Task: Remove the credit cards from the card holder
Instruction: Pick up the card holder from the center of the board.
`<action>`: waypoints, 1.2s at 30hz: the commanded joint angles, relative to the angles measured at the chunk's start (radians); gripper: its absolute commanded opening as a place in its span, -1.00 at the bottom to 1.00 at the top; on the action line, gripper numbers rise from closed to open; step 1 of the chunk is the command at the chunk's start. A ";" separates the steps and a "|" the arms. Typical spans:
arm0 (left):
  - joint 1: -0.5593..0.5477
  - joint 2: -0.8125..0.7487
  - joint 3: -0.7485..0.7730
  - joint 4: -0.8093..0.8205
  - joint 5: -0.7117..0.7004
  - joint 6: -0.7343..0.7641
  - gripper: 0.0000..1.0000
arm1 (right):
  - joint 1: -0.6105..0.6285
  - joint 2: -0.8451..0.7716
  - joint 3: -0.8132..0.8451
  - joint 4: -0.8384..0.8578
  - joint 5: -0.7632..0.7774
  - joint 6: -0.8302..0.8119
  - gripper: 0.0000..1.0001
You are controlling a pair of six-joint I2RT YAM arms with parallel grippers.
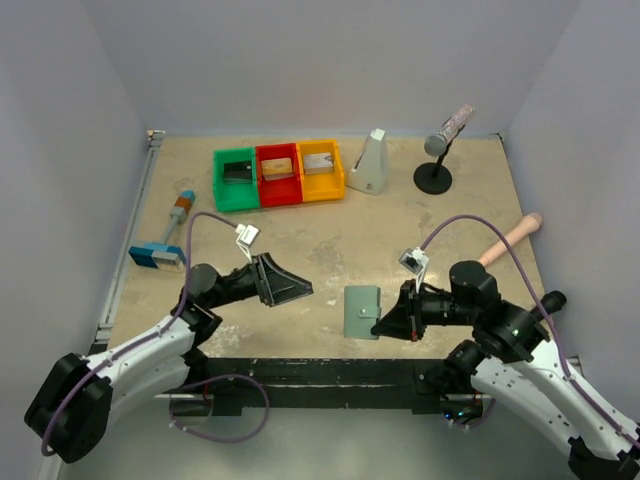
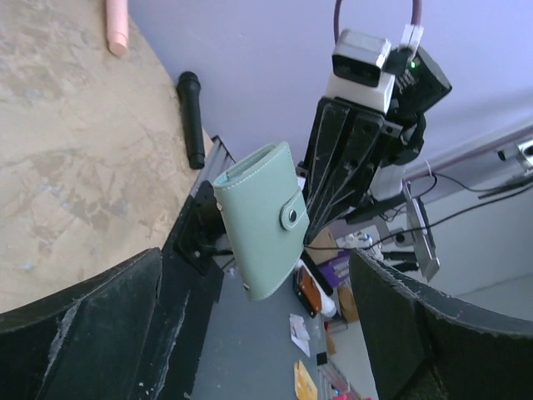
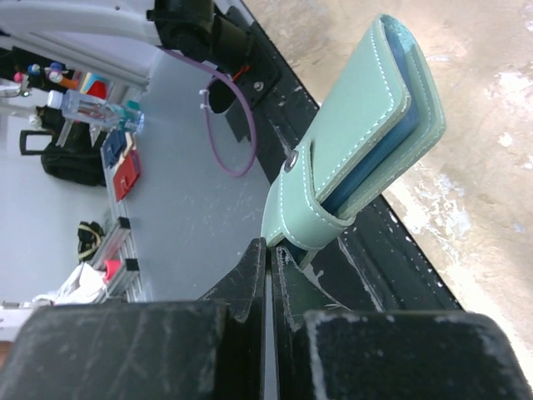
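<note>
grey-green card holder [image 1: 361,311] hangs snapped shut over the near table edge, corner pinched in the clamped right gripper [image 1: 380,324], left gripper [image 1: 287,282] spread wide and empty beside it; credit cards [image 1: 277,166] seemingly still inside, so grip it with the left before opening.

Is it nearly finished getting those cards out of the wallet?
Not nearly, it seems. Done: no card taken out yet; the bins hold other small things, one per bin. In hand: the right pincer holds the wallet, snapped shut; the left pincer is open, empty. Left: probably gripping the wallet with the left pincer, opening it and pulling the cards out, though I can't see whether anything remains inside.
</note>
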 commanded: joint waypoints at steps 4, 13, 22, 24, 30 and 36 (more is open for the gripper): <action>-0.118 0.100 0.065 0.116 0.001 0.037 0.99 | 0.008 0.022 0.024 0.115 -0.105 0.038 -1.00; -0.190 0.295 0.097 0.301 0.021 -0.021 0.88 | 0.020 0.078 0.040 0.167 -0.129 0.045 -1.00; -0.233 0.408 0.124 0.425 0.013 -0.063 0.81 | 0.028 0.093 0.013 0.235 -0.139 0.078 -1.00; -0.233 0.402 0.120 0.445 0.002 -0.064 0.79 | 0.030 0.091 0.011 0.235 -0.139 0.078 -1.00; -0.235 0.364 0.135 0.445 0.007 -0.057 0.54 | 0.030 0.098 0.001 0.224 -0.119 0.064 -1.00; -0.233 0.330 0.141 0.423 0.007 -0.051 0.26 | 0.031 0.096 -0.010 0.230 -0.097 0.062 -1.00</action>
